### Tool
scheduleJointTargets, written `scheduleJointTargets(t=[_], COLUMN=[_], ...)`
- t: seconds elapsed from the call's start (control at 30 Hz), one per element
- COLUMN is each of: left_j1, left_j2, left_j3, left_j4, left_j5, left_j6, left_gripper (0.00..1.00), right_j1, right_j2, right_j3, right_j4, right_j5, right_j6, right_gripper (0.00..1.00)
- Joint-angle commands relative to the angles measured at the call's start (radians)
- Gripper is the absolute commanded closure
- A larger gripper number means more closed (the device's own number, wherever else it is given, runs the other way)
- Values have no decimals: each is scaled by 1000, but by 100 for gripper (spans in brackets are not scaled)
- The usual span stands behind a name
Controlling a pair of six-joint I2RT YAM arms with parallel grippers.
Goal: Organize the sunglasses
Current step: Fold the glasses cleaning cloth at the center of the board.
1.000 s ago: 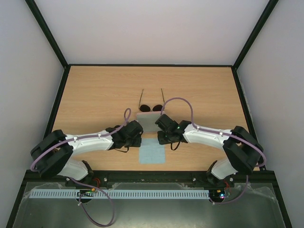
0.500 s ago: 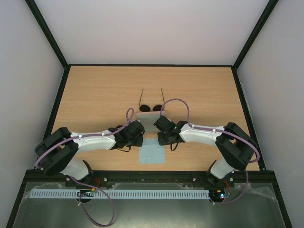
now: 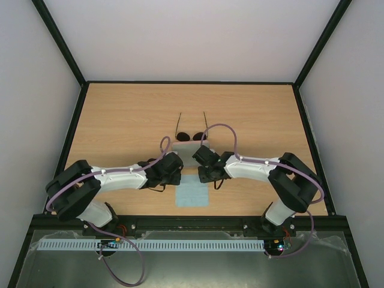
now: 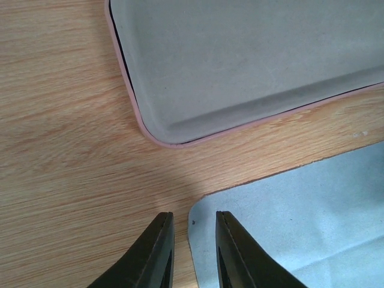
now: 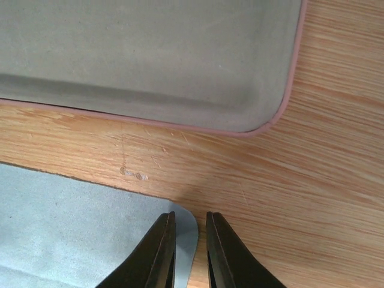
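The sunglasses (image 3: 191, 135) lie open on the table behind the case, temple arms pointing away from me. The open pink case (image 3: 186, 152) shows its grey lining in the left wrist view (image 4: 252, 60) and the right wrist view (image 5: 150, 54). The light blue cloth (image 3: 192, 191) lies flat in front of it. My left gripper (image 3: 177, 174) is low over the cloth's far left corner (image 4: 207, 210), its jaws narrowly open either side of it (image 4: 193, 217). My right gripper (image 3: 204, 176) straddles the far right corner (image 5: 191, 222) the same way, its jaws narrowly open.
Bare wooden table (image 3: 120, 120) lies around the three things, bordered by a black frame (image 3: 192, 82) and pale walls. A strip of wood separates the case's near edge from the cloth (image 5: 72, 228).
Both arms have shifted slightly inward, the right one a little left. The grippers have settled lower at the cloth's far corners. Sunglasses, case and cloth have not moved.
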State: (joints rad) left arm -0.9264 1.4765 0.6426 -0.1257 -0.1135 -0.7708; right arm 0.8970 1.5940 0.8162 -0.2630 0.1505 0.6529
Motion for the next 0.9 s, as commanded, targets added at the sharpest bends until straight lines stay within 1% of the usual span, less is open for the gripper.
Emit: scheduleJointTargets(t=[0.0, 0.4, 0.57, 0.87], left_j1=[-4, -3, -3, -3], left_j2=[20, 31, 32, 25], left_j3=[32, 43, 43, 40], left_j4=[-11, -13, -14, -14], left_j5=[-29, -31, -31, -28], left_j6=[14, 17, 16, 13], left_gripper=[79, 79, 79, 79], right_j1=[4, 4, 4, 4], right_j2=[36, 57, 65, 39], right_j3=[18, -5, -16, -30], right_j4=[-21, -3, 11, 15], right_j5=[28, 19, -3, 14], right_j6=[-10, -11, -12, -7], right_gripper=[85, 89, 98, 99])
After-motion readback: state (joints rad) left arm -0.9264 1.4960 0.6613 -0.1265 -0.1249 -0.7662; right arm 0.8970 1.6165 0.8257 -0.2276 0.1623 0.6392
